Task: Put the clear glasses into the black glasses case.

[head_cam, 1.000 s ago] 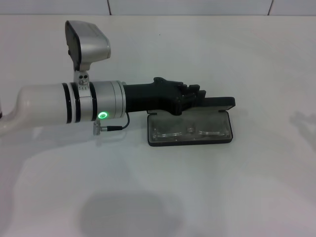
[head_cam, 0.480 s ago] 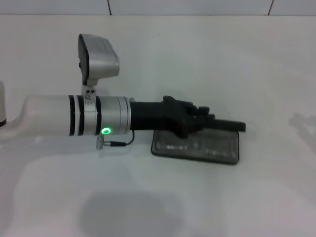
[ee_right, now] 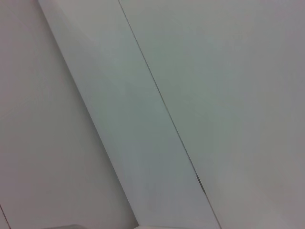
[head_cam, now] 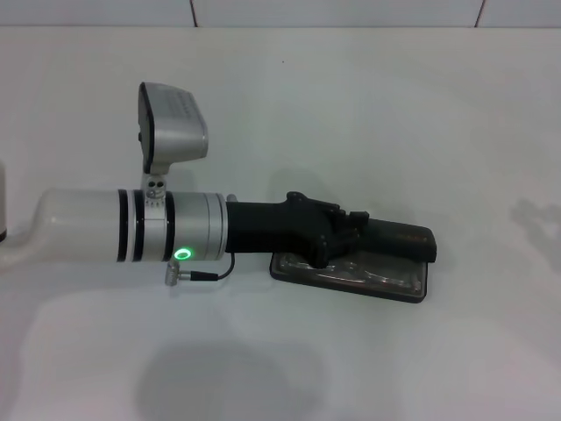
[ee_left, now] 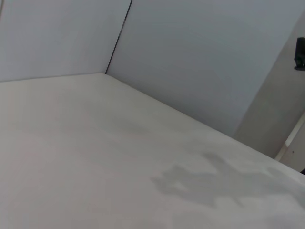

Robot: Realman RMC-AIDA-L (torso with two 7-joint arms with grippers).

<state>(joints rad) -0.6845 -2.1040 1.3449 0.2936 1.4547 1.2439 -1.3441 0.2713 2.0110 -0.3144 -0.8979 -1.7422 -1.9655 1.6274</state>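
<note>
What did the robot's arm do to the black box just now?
The left gripper pushed the lid of the black glasses case down over the clear glasses, so it went from open to about half shut. The case also slid slightly toward the robot's right. The table stayed the same.

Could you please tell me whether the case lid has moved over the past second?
Yes. The black glasses case lid has swung down toward its base.
</note>
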